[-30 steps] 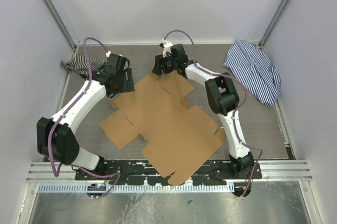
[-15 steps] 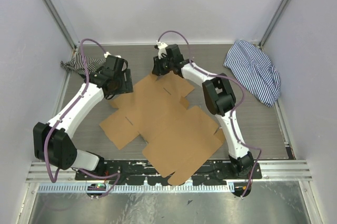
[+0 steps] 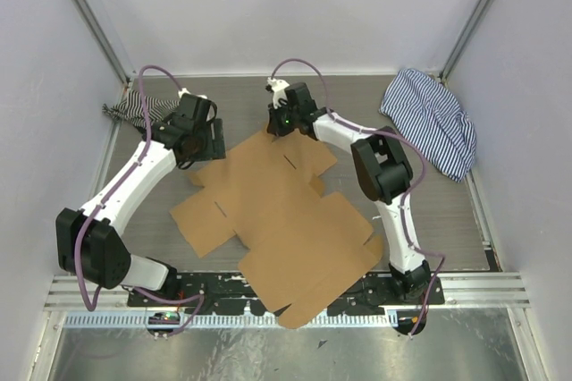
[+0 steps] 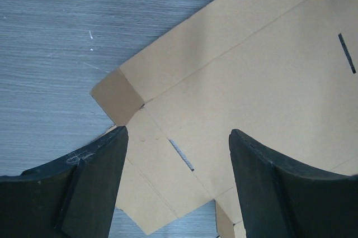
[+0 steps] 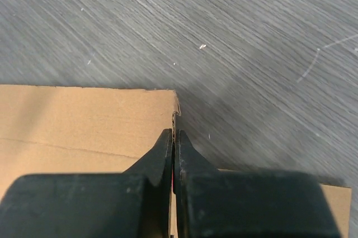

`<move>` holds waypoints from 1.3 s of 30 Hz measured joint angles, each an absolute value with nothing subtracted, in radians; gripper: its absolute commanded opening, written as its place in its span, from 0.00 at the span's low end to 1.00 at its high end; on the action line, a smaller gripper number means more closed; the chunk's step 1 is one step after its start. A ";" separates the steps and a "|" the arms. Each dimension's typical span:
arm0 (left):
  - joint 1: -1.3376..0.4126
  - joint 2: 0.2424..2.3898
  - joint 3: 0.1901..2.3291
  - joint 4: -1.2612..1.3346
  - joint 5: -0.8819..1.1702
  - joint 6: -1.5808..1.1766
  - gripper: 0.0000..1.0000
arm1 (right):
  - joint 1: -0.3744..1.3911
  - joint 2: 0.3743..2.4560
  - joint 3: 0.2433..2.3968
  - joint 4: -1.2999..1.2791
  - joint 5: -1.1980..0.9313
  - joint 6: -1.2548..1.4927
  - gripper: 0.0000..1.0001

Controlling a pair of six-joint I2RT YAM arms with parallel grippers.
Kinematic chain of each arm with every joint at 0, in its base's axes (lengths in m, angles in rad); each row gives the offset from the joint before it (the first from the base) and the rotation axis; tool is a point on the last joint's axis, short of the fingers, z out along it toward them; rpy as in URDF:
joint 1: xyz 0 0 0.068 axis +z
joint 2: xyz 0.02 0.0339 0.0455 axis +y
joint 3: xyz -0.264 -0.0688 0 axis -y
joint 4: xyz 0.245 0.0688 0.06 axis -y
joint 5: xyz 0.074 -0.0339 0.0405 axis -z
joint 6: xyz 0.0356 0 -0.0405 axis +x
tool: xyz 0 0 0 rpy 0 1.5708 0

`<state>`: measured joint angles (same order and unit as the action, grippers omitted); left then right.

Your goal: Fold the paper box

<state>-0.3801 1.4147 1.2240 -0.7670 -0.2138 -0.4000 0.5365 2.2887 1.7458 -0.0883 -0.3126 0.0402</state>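
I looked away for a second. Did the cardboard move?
Yes. The cardboard slid a little toward the metal rail at the near edge; its near corner now reaches further over it.

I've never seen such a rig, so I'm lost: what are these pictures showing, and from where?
Two robot arms are bolted at the near edge of a table. The wide picture looks down from above; the other two come from cameras on each wrist, so the black prongs are that arm's own fingers. A brown cardboard sheet, the unfolded paper box, lies on it, with a big striped cloth far right and a small striped cloth far left. The right hand pinches the sheet's far edge; the left hand hangs open over it.
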 measured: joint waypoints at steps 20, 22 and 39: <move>-0.380 1.463 1.390 -0.744 -0.099 -0.197 0.81 | 0.535 1.715 1.320 0.046 -0.313 -0.022 0.01; -0.380 1.453 1.389 -0.725 -0.052 -0.184 0.82 | 0.535 1.691 1.286 0.048 -0.316 -0.029 0.01; -0.375 1.316 1.186 -0.554 0.319 -0.169 0.82 | 0.535 1.503 1.147 0.032 -0.319 -0.065 0.01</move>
